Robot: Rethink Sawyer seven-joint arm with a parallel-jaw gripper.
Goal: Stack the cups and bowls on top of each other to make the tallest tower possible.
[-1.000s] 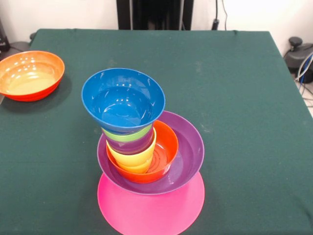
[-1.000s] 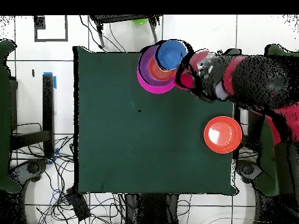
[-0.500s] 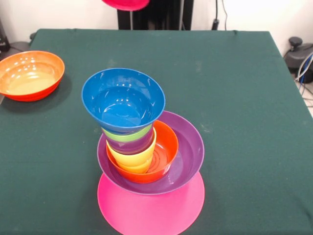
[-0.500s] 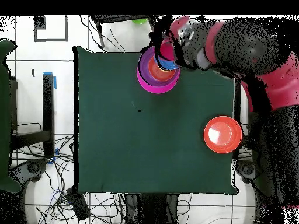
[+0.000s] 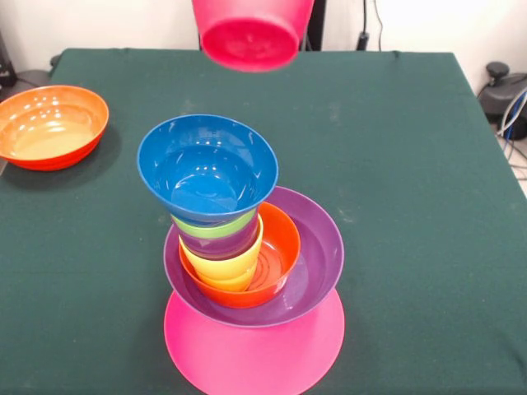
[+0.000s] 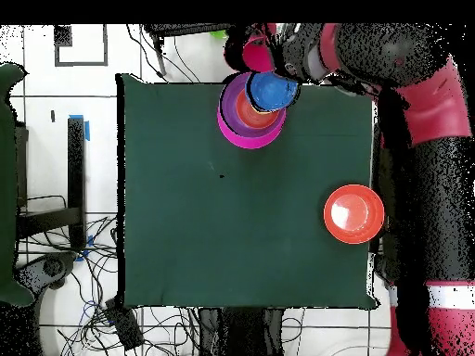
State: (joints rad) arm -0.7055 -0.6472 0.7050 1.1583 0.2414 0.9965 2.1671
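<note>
The tower stands at the near edge in the front view: an upturned pink bowl [image 5: 255, 355] as base, then a purple bowl [image 5: 319, 262], a small orange bowl [image 5: 282, 245], a yellow cup [image 5: 221, 267], a purple cup [image 5: 216, 244], a green cup [image 5: 212, 227] and a blue bowl [image 5: 206, 169] on top, leaning left. A red cup [image 5: 252, 33] hangs upright in the air above and in front of the tower. In the overhead view my gripper [image 6: 271, 52] is shut on this red cup [image 6: 256, 54], just beyond the blue bowl [image 6: 272, 91].
A large orange bowl [image 5: 51, 125] sits alone at the table's far left in the front view, also seen as the orange bowl [image 6: 353, 213] from above. Something small and green [image 6: 223, 34] lies off the table past the tower. My arm [image 6: 417, 102] spans the table's right side.
The red cup has come down into the front view from the top edge. From above, the arm has swung the cup from beside the tower to just past it.
</note>
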